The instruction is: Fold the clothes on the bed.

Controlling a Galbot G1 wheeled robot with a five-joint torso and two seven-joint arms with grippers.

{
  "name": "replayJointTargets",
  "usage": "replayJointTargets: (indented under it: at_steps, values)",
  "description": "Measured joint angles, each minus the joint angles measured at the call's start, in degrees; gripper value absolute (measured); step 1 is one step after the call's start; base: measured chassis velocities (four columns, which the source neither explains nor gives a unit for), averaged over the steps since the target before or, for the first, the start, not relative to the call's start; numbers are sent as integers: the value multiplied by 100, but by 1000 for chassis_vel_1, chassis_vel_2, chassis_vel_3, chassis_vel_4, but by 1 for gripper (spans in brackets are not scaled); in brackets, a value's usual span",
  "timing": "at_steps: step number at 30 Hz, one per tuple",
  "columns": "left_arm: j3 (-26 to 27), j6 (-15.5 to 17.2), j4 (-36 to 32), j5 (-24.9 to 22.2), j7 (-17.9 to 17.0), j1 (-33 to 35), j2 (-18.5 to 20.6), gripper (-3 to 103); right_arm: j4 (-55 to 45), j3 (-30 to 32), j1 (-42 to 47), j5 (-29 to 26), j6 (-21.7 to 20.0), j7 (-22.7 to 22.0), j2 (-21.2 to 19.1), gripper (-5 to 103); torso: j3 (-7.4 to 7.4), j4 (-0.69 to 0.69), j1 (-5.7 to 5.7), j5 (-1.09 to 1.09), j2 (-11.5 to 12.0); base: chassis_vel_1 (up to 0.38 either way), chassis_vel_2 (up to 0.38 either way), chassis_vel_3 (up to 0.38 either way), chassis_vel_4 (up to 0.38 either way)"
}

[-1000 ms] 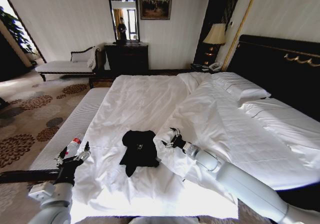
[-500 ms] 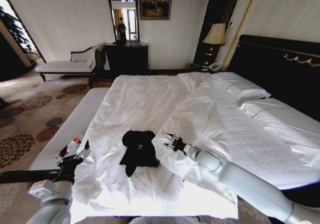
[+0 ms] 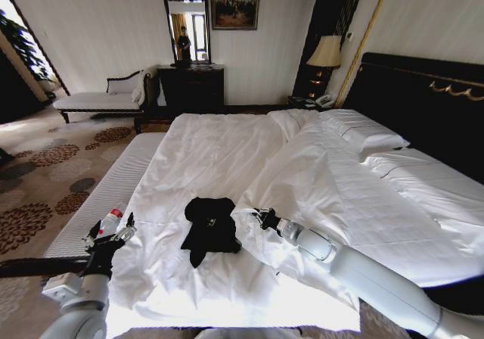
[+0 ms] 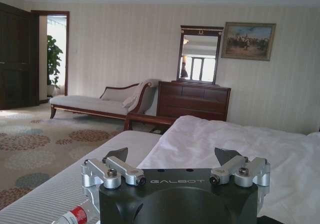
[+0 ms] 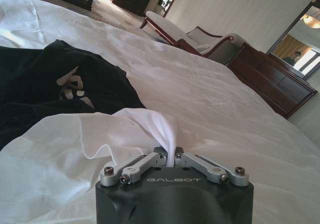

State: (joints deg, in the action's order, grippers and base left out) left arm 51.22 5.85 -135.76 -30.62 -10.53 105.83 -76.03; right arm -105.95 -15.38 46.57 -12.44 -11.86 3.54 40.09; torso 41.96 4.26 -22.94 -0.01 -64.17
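On our left side, our left tool point(image 3: 112, 237) hangs off the near edge of the bed point(image 3: 393, 195), above the striped bench point(image 3: 98, 195) beside it, its fingers spread wide with nothing between them. Moving right, the black T-shirt point(image 3: 209, 228) lies in a rumpled heap on the white duvet point(image 3: 219, 150), near the foot of the bed, with some pale lettering showing among its creases. We see no neat fold in it, so we judge the folding as barely begun. Just right of the shirt, our right tool point(image 3: 262, 219) is pressed together on a pinched ridge of the duvet, not on the shirt. The shirt remains to be spread flat and then folded, as far as we can judge.
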Motion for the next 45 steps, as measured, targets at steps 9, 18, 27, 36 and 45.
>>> replayJointTargets:
  at_steps: [9,18,27,36,45]
  values:
    - [-11,-7,-9,1,4,1,-26,99,-136,356,333,-69,14,-53,3,1,0,0,0,0,0,0,0,0,0]
    - [-23,-31,-65,2,30,12,-53,99,-663,1863,1235,-449,49,-130,-244,1,0,0,0,1,0,0,0,0,0]
    - [-89,-73,-120,-32,76,35,19,99,-1387,4734,3310,-1050,169,-132,-133,1,-1,1,0,2,0,0,0,0,0]
    - [-142,-89,-141,-49,94,32,37,99,-1572,5931,4102,-1138,296,-214,501,1,-1,-1,0,2,0,0,0,0,0]
    - [-140,-94,-124,-169,101,-8,171,99,-1436,7165,4552,-1584,258,-325,1283,1,-1,0,0,1,0,0,0,0,0]
